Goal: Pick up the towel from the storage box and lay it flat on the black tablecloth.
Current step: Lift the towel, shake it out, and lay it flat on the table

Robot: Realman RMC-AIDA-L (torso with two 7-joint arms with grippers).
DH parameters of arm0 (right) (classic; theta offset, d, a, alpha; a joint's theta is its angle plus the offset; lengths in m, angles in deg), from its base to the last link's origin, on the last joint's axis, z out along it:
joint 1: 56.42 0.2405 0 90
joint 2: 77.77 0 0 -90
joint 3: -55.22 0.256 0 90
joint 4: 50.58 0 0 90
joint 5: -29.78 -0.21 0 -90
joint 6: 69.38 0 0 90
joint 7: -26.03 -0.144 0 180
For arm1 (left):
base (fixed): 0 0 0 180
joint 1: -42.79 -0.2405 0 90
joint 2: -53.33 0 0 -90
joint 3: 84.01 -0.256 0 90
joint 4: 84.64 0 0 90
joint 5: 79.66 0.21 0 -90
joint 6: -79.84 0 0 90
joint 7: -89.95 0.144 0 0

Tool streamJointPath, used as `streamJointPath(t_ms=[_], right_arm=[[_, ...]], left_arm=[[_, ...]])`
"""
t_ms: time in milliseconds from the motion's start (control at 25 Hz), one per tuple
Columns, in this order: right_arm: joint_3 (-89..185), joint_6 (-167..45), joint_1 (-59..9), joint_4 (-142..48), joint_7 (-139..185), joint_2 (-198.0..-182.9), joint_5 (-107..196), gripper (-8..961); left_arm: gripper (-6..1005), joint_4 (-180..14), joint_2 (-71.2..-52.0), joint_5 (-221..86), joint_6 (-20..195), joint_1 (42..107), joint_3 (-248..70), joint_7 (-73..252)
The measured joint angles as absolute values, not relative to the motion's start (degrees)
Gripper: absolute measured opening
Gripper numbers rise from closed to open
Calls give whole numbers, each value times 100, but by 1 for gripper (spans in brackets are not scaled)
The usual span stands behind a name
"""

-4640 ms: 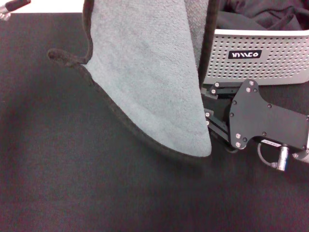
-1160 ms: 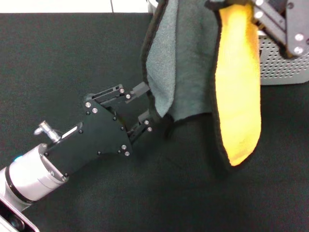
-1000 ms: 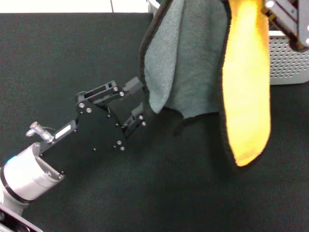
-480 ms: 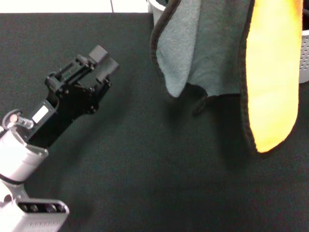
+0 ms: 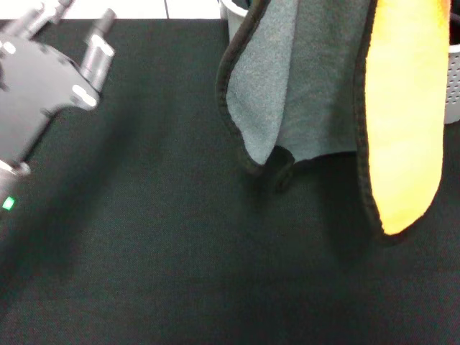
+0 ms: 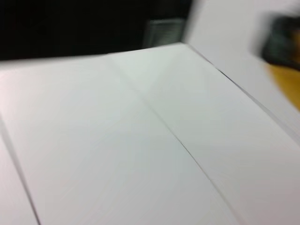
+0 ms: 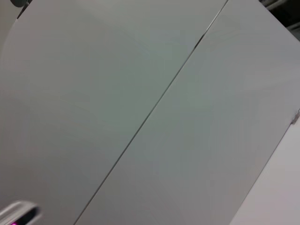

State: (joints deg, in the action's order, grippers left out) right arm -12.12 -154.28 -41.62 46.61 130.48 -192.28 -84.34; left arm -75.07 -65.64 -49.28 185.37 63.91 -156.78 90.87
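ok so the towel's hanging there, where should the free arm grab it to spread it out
A judgement: take the towel at its lowest grey corner, where the black border curls just above the black tablecloth. Come in from the robot's left, level with that corner; the edge hangs free on that side and the left tool is already there, raised away from the towel.

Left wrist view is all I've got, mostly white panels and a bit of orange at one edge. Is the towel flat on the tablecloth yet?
Observer: No. In the head view the towel hangs draped above the black tablecloth, not laid flat.
Operator: Which face shows?
Observer: Both. Grey-teal is toward the robot's left, orange toward its right.
Operator: Where's my left arm?
Observer: The left arm is at the head view's far left, apart from the towel.
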Motion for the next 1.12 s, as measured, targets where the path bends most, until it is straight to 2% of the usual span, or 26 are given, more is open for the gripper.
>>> streamJointPath(t_ms=[280,400,520,800,1120], right_arm=[[-1188,-15480,-4205,4644,13015,-19229,-8430,14],[-1178,-15542,-4206,4620,13013,-19225,-8430,14],[-1177,-15573,-4177,4551,13011,-19222,-8426,13],[-1175,-15610,-4158,4453,13009,-19220,-8422,13],[-1175,-15627,-4156,4418,13008,-19219,-8421,13]], left_arm=[[363,-7112,-5660,-4000,18371,6679,-15739,3891],[363,-6803,-5404,-3034,18415,6884,-15740,2624],[363,-6588,-5394,-2373,18500,7043,-15725,2143],[363,-6546,-5511,-1938,18809,7404,-15728,1615],[362,-6509,-5577,-1909,19084,7425,-15741,1456]])
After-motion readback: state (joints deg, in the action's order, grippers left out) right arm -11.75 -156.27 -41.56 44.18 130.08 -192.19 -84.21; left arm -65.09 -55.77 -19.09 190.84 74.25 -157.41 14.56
